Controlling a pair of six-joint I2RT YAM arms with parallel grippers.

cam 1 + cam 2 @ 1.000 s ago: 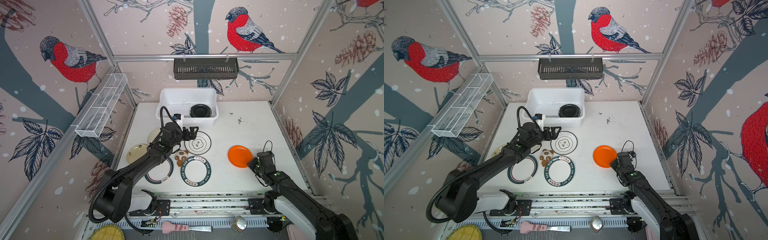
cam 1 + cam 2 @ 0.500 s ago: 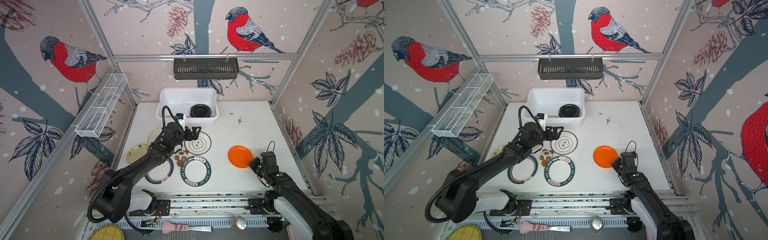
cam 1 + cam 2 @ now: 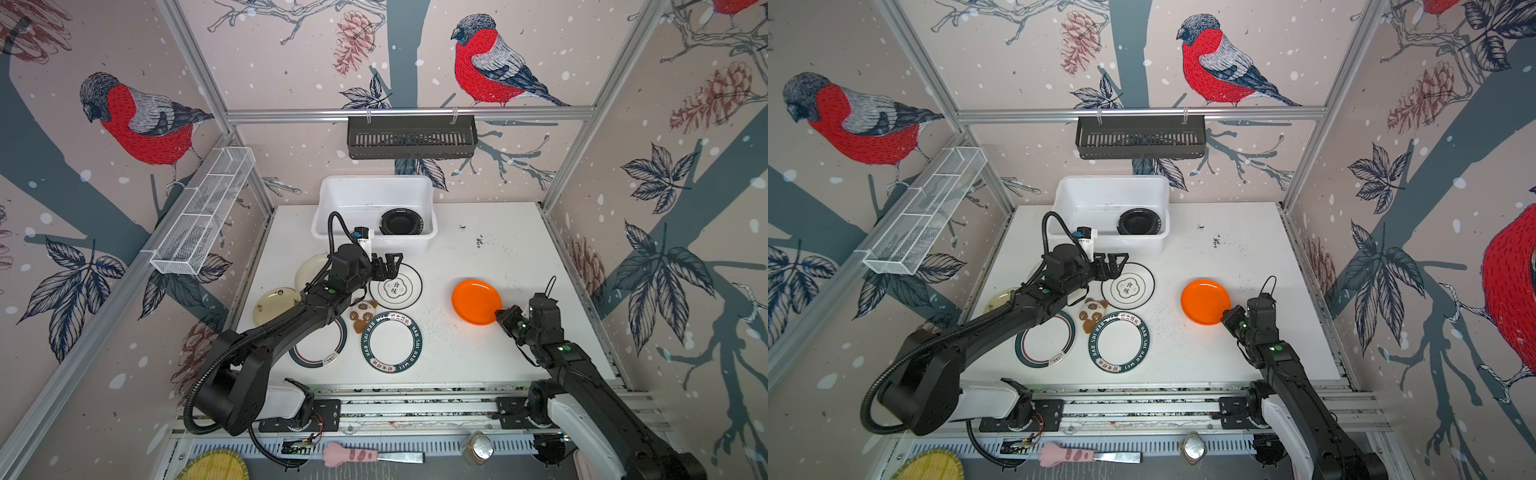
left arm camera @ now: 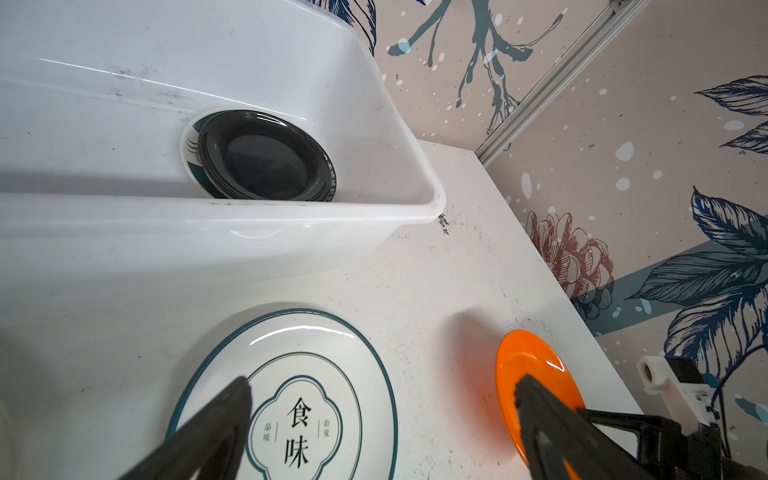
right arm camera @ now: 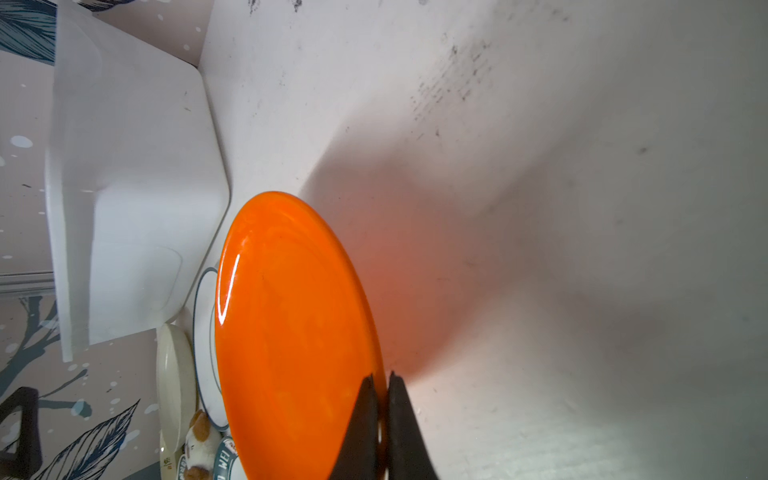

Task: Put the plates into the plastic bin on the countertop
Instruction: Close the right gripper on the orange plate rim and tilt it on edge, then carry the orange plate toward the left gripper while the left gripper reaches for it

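My right gripper (image 3: pixel 500 316) (image 5: pixel 381 382) is shut on the near rim of the orange plate (image 3: pixel 476 301) (image 5: pixel 291 332), which tilts a little above the countertop (image 3: pixel 498 249). My left gripper (image 3: pixel 390 266) (image 4: pixel 382 384) hangs open over a white plate with a thin dark ring (image 3: pixel 397 286) (image 4: pixel 291 374), holding nothing. The plastic bin (image 3: pixel 374 180) (image 4: pixel 291 208) stands at the back. Inside it a black plate (image 3: pixel 401 222) (image 4: pixel 262 156) lies on a green-rimmed white plate (image 4: pixel 191 153). A lettered dark-green-rimmed plate (image 3: pixel 390 343), a plate (image 3: pixel 322 349) partly under the left arm and two cream plates (image 3: pixel 274 303) (image 3: pixel 309 270) lie on the countertop.
A brown-and-white toy (image 3: pixel 361 316) lies among the plates. A dark slotted basket (image 3: pixel 411 137) hangs on the back rail and a white wire mesh tray (image 3: pixel 203 212) on the left wall. A pink-handled tool (image 3: pixel 365 456) and a yellow mat (image 3: pixel 216 467) lie beyond the front edge.
My right gripper has moved a little away from the front edge, carrying the orange plate with it. My left gripper has shifted slightly to the right over the white plate, still open.
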